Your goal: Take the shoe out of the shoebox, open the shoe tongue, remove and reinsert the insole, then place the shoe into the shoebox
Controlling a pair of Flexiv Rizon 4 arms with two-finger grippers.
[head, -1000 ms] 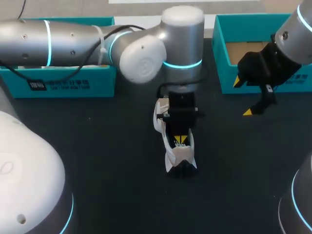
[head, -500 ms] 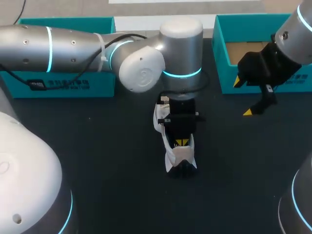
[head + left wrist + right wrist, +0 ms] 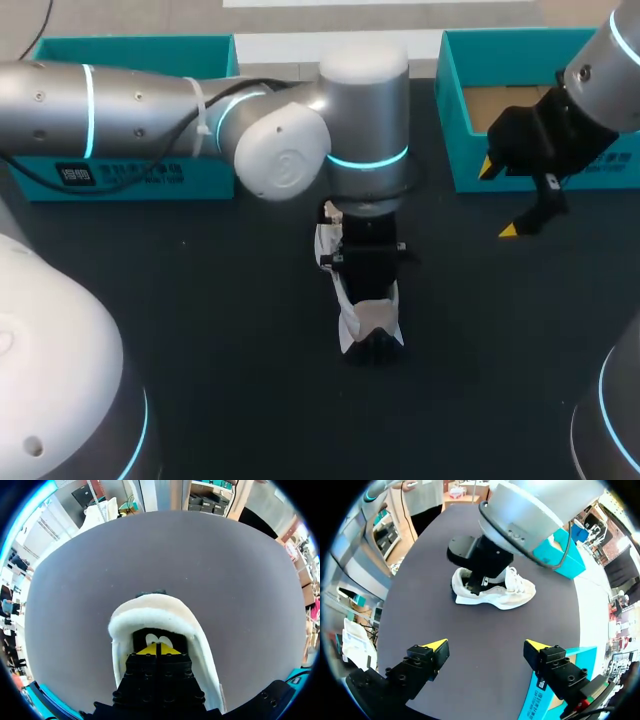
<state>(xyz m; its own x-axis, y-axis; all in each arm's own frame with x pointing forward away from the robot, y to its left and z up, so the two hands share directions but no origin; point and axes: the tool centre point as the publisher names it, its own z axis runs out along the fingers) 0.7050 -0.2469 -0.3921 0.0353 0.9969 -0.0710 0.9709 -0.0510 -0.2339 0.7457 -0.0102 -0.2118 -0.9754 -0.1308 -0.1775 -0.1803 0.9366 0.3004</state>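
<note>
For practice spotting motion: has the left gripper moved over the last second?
Yes. The left gripper has sunk deeper into the shoe, which stayed put.

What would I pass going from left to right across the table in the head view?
teal box → white shoe → right arm's pincer

The shoe (image 3: 150, 616) is fleece-lined and soft-looking; the table (image 3: 225, 580) is matt and smooth.

The left arm (image 3: 365, 110) hangs directly over the white shoe (image 3: 362, 318).
</note>
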